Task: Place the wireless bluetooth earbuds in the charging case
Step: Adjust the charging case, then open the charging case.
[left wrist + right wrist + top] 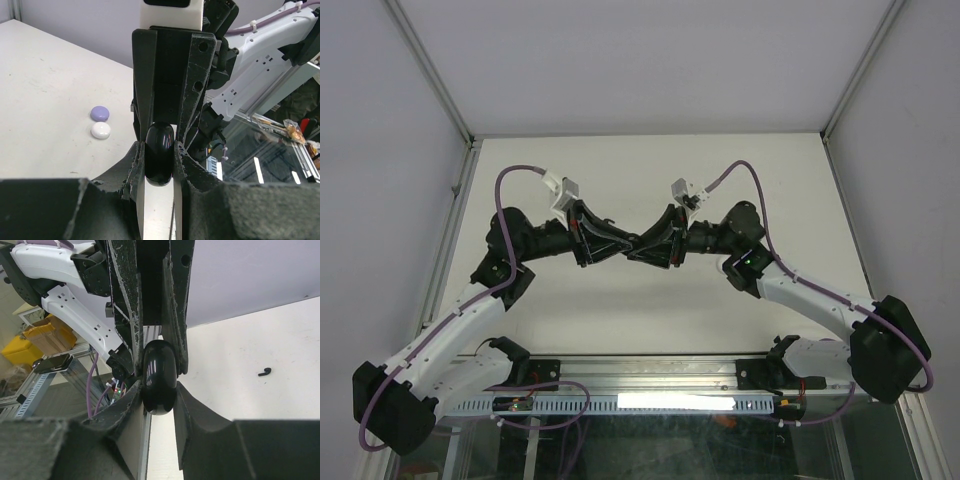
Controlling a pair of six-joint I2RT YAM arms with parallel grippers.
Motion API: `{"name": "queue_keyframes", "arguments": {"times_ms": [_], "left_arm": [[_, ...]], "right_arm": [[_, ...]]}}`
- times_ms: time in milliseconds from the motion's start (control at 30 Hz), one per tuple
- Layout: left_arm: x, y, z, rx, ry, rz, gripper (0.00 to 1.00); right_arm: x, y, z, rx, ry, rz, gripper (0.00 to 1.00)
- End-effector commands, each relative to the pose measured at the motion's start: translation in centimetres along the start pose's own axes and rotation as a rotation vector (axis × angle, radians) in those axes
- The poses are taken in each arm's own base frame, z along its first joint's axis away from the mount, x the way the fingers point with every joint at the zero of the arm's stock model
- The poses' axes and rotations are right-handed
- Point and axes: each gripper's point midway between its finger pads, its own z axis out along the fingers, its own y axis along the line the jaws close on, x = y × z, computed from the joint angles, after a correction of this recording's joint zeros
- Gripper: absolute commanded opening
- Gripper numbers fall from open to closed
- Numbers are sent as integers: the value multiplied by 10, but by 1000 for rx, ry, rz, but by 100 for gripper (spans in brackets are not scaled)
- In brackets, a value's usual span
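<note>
White-shelled long links on the left arm (455,330) and the right arm (810,297), black housings at joints and bases, rows of small holes along the white covers. A purple cable (498,200) along each (cinched with white ties) up to a white connector block (563,190) near the wrist, plus one small green light (748,263) on the left. Black, rough-edged fingers on the left end effector (159,155) and the right end effector (159,395), round holes in their sides.
</note>
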Motion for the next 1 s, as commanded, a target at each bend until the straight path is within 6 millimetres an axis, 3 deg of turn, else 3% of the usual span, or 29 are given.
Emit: {"name": "queue_keyframes", "arguments": {"times_ms": [0, 467, 667, 767, 967], "left_arm": [[-17, -10, 2, 41, 1, 96, 0], [-14, -3, -1, -3, 40, 142, 0], [-19, -6, -3, -3, 46, 171, 1], [-22, -7, -4, -13, 46, 178, 15], [-21, -7, -4, -12, 51, 170, 44]], "right_arm": [[-22, 13, 6, -56, -30, -82, 30], [-24, 15, 6, -59, -31, -88, 29], [-18, 13, 6, -60, -21, -104, 11], [-15, 11, 5, -57, -22, -136, 0], [-11, 11, 4, -66, -19, -178, 0]]}}
